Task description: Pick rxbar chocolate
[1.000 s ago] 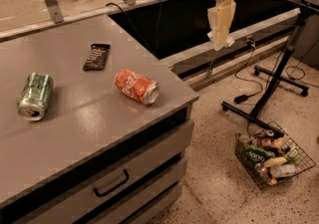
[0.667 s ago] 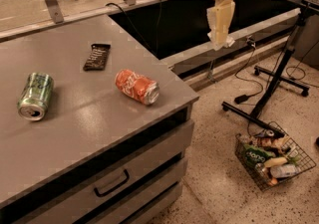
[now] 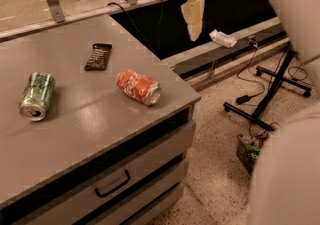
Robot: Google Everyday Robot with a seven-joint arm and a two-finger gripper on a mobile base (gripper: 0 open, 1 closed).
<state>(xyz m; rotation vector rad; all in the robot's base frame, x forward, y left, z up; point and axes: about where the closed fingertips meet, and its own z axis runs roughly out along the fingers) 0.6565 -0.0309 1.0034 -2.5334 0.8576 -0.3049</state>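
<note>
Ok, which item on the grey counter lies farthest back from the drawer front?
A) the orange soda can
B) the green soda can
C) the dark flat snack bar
C: the flat rectangular snack bar in a dark brown-black wrapper lies behind both the orange soda can and the green soda can, which are on their sides. The cream gripper hangs beyond the counter's right edge, touching nothing.

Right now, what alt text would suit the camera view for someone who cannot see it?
A robot's gripper hangs in the air past the right edge of a grey counter. On it lie a dark rxbar chocolate, an orange soda can and a green soda can, both tipped over.
</note>
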